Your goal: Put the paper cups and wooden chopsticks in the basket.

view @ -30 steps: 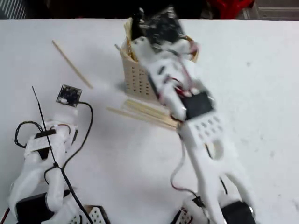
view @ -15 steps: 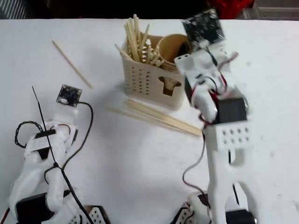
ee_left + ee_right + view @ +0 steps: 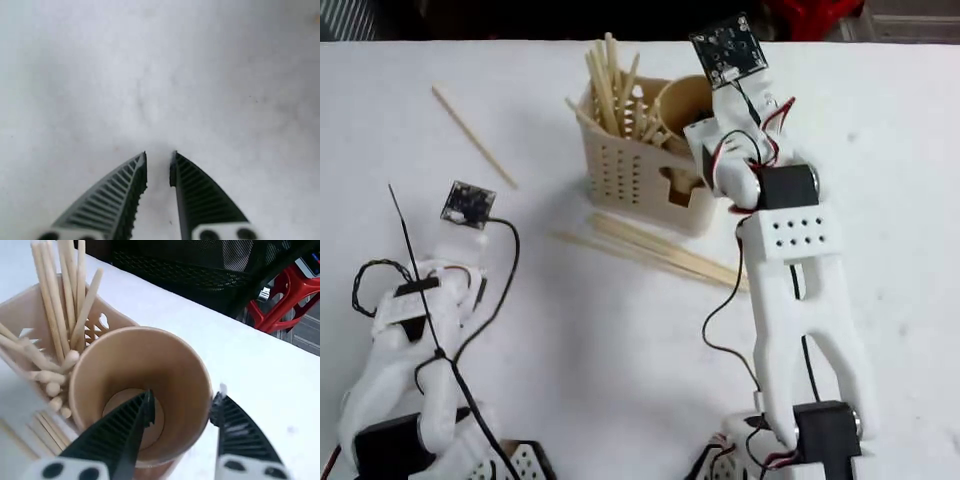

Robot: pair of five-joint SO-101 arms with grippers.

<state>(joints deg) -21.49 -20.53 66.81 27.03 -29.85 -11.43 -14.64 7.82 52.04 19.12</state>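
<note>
A cream slotted basket (image 3: pixel 632 172) stands at the table's middle back, holding several wooden chopsticks (image 3: pixel 610 85) upright and a brown paper cup (image 3: pixel 142 390) at its right end. My right gripper (image 3: pixel 182 405) is open astride the cup's rim, one finger inside the cup and the other just outside its wall. A bundle of chopsticks (image 3: pixel 660 255) lies on the table in front of the basket. A single chopstick (image 3: pixel 475 137) lies at the back left. My left gripper (image 3: pixel 158 156) is slightly open, low over bare white table at the front left.
The right arm (image 3: pixel 790 290) stretches from the front edge up to the basket's right side. The left arm (image 3: pixel 415 320) is folded at the front left with black cables (image 3: pixel 500 290) beside it. Open table lies to the right.
The right arm swung from over the basket's left part to its right end, uncovering the upright chopsticks and the cup in the basket. The left arm stayed still.
</note>
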